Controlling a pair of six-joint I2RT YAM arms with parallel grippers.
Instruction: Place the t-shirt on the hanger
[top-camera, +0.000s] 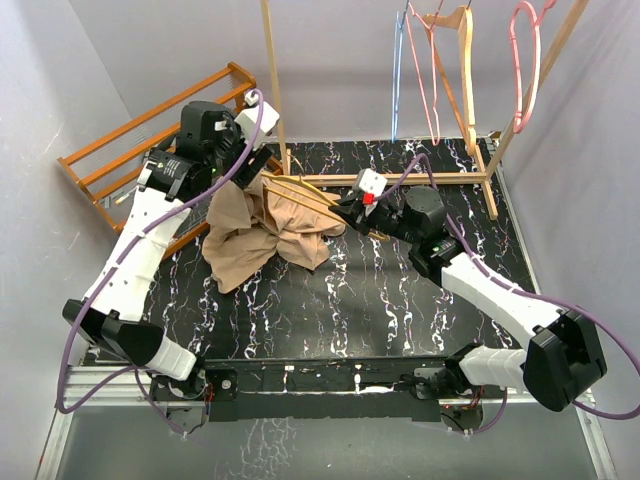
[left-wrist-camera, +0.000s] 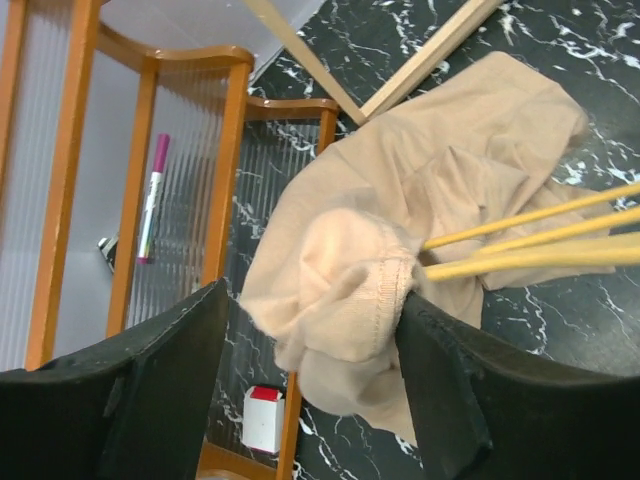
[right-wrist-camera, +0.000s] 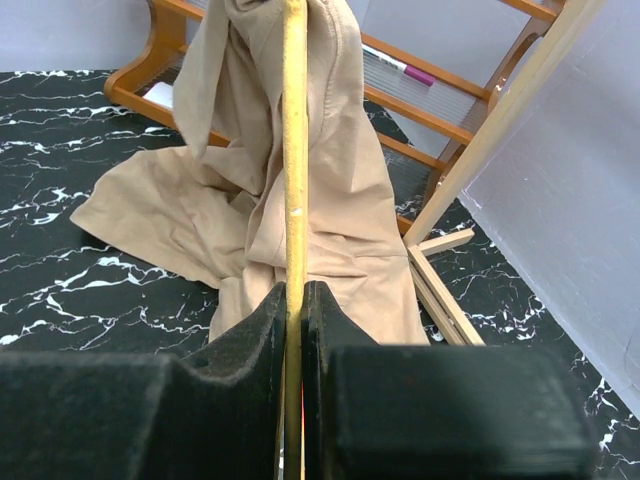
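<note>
Clamping the hanger (right-wrist-camera: 294, 150), the right pincer (right-wrist-camera: 295, 295) is pointing its long axis up-left into the t-shirt (top-camera: 250, 235), which is raised onto the hanger's far end at centre-left, only its lower part on the table (top-camera: 400, 290); the left pincer (left-wrist-camera: 312, 305), nearer, is gaping wide over it.

Front tabletop: bare marble tabletop (top-camera: 380, 300) from the t-shirt (top-camera: 262, 238) to the near edge lies open.
Left: orange rack (top-camera: 140, 140) stands just beside the left end effector (left-wrist-camera: 312, 305), hemming that side.
Centre: t-shirt and hanger (top-camera: 310, 195) span the gap to the right end effector (right-wrist-camera: 295, 300).
Back: wooden frame (top-camera: 430, 178) posts and base bar fence the far edge.
Upper right: hanging hangers (top-camera: 448, 72) crowd the rail.
</note>
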